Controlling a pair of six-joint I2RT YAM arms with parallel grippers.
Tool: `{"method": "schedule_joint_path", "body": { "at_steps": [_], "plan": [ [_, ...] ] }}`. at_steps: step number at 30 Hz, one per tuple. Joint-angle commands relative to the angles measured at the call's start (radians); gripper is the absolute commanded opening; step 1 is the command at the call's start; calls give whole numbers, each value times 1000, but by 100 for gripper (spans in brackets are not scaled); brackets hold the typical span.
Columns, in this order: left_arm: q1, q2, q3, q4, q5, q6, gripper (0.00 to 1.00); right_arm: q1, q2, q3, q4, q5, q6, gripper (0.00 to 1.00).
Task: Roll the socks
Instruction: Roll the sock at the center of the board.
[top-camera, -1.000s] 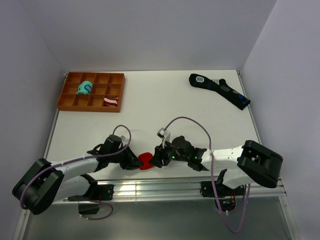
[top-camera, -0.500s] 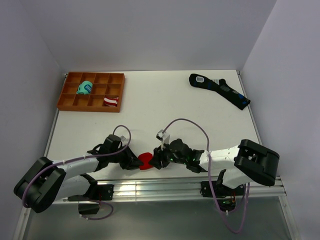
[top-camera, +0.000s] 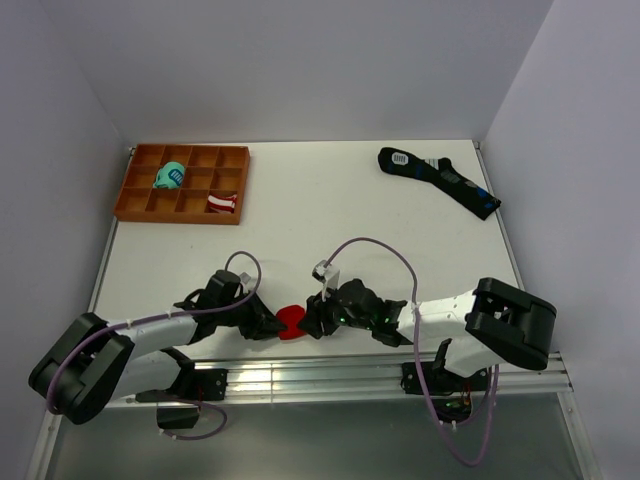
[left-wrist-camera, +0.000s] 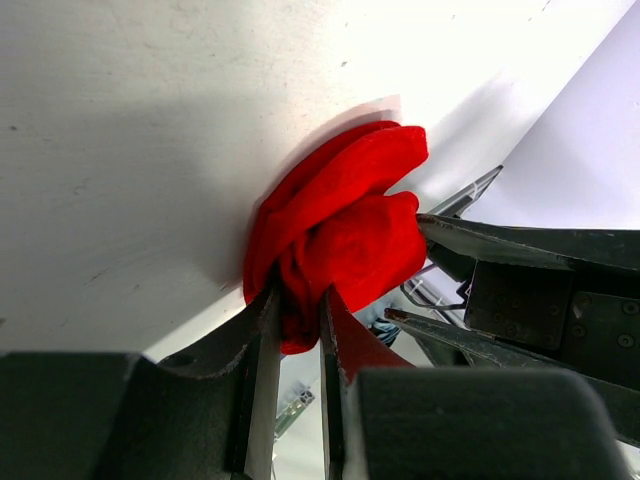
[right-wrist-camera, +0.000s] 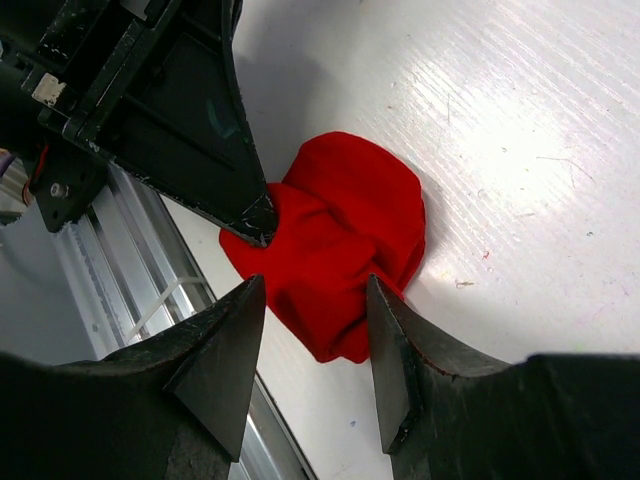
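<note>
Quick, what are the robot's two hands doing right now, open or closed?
Left gripper: closed, pinching the red socks.
Right gripper: open, straddling the socks.

We see the socks (top-camera: 292, 322) as one compact bright red bundle, rolled into soft, rounded folds. It lies on the white counter (top-camera: 300, 220) at its near edge, about midway across. The left end effector (left-wrist-camera: 300, 295) pinches one fold at its side, and the right end effector (right-wrist-camera: 315, 285) straddles the opposite side with fingers spread.
</note>
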Motion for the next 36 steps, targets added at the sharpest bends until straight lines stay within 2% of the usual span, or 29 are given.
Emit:
{"method": "schedule_joint_path", "body": {
  "at_steps": [1, 18, 36],
  "plan": [
    [6, 19, -26, -27, -29, 9, 0, 14, 13, -1, 36, 13, 13, 52],
    [23, 54, -48, 7, -17, 13, 0, 42, 61, -2, 36, 70, 24, 52],
    [94, 129, -80, 48, 45, 19, 0, 85, 111, -105, 286, 105, 45, 52]
  ]
}}
